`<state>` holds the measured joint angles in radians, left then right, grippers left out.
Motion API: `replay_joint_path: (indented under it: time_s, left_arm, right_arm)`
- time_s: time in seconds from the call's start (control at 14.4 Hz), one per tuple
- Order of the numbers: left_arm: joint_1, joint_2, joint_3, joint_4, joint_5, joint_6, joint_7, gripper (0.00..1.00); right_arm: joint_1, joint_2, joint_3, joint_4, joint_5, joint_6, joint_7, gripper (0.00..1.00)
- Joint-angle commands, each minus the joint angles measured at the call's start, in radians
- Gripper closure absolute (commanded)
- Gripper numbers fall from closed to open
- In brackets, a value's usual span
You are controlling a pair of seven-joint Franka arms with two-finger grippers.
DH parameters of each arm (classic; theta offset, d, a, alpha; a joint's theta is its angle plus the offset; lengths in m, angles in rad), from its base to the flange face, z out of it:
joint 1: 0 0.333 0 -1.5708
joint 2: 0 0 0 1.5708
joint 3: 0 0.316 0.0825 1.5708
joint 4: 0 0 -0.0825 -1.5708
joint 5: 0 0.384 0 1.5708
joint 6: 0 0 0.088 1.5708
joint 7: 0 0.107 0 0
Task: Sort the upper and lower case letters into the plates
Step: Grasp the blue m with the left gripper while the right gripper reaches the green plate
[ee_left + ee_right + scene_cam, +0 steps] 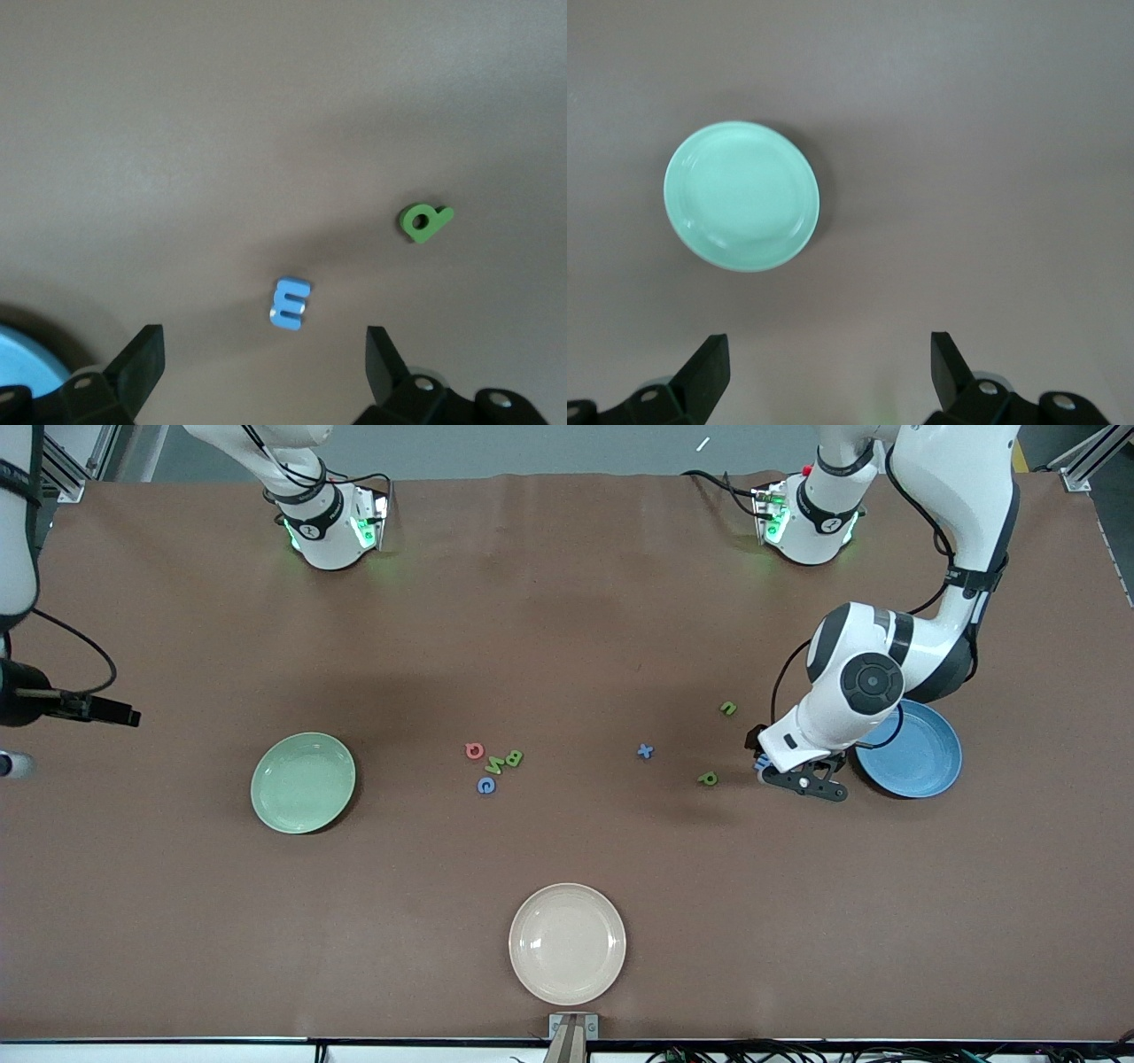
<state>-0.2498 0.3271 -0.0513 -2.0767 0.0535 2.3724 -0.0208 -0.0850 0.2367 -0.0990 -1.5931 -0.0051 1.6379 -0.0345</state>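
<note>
- Two arms in play: the left one folds down low, its left hand (802, 772) hanging spread and empty over the blue m (291, 304), just beside the blue plate (926, 766).
- Right arm moves at its own end of the bench (567, 629); right hand (828, 372) released, nothing in it, looking down on the light green plate (741, 195).
- Brown bench, grey floor past its top edge.
- Green p (707, 779) lies near the left hand; green n (727, 708) farther from the camera; blue x (645, 751) toward mid-bench.
- Red Q (475, 751), blue G (485, 785), green N (495, 763) and green B (514, 757) cluster mid-bench.
- Cream plate (567, 943) sits nearest the camera.
</note>
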Motion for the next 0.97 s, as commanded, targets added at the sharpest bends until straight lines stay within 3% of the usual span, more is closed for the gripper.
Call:
replay_joint_path:
  time_s: [0.0,0.21,0.56,0.9]
  left_arm:
    - [0.015,-0.039,-0.028,-0.075,0.017,0.059,-0.007,0.00]
    - [0.026,-0.036,-0.033,-0.101,0.019,0.054,-0.016,0.00]
    - [0.032,0.029,-0.038,-0.103,0.020,0.126,0.123,0.00]
    - [0.052,0.107,-0.041,-0.111,0.020,0.278,0.205,0.05]
  right_arm:
    - [-0.025,0.016,0.010,-0.094,0.039,0.136,0.007,0.00]
    - [-0.048,0.029,0.012,-0.266,0.137,0.375,-0.007,0.00]
    - [-0.070,0.151,0.012,-0.332,0.322,0.565,-0.181,0.00]
    - [-0.049,0.236,0.016,-0.421,0.335,0.822,-0.222,0.02]
